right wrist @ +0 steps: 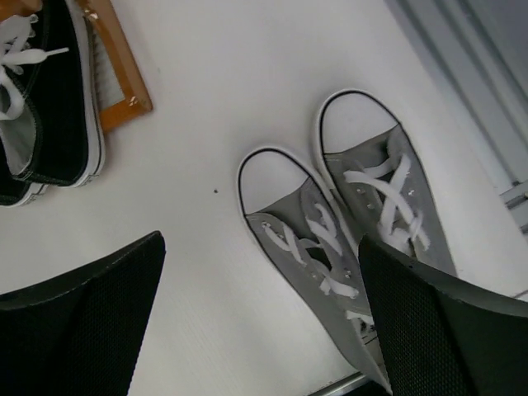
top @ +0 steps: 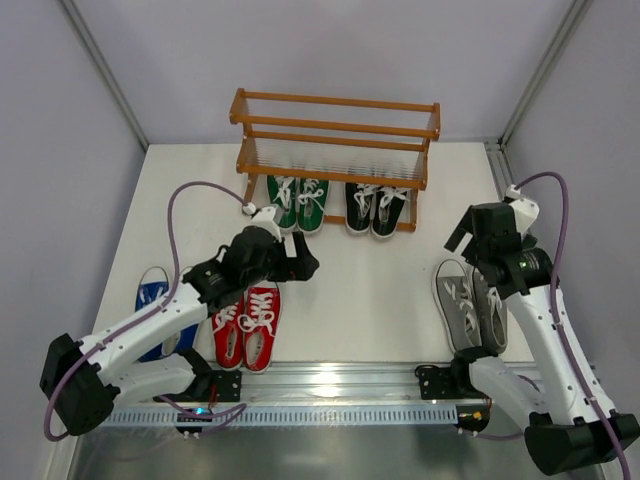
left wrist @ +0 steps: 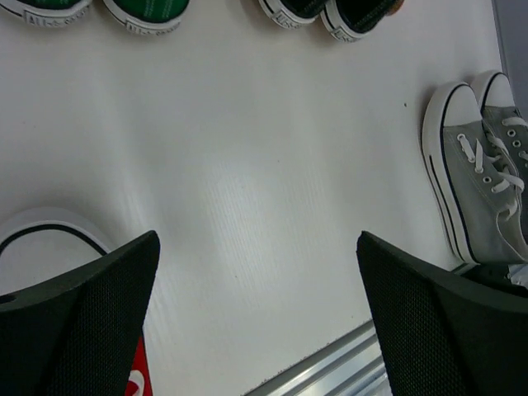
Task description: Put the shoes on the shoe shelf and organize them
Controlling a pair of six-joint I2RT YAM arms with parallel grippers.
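Aiming for the shoe shelf (top: 335,140) at the far edge, take one shoe of the grey pair (right wrist: 330,239) by the right edge, lowering your right gripper (right wrist: 260,243), fingers spread and empty, near its toe end; the left gripper (left wrist: 257,239) hangs equally released.

table (top: 370,290) centre: free | shelf (top: 335,125) bottom: taken (green pair (top: 298,203), black pair (top: 377,210))

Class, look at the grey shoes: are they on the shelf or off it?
Off. The grey shoes stand on the table, apart from the shelf.
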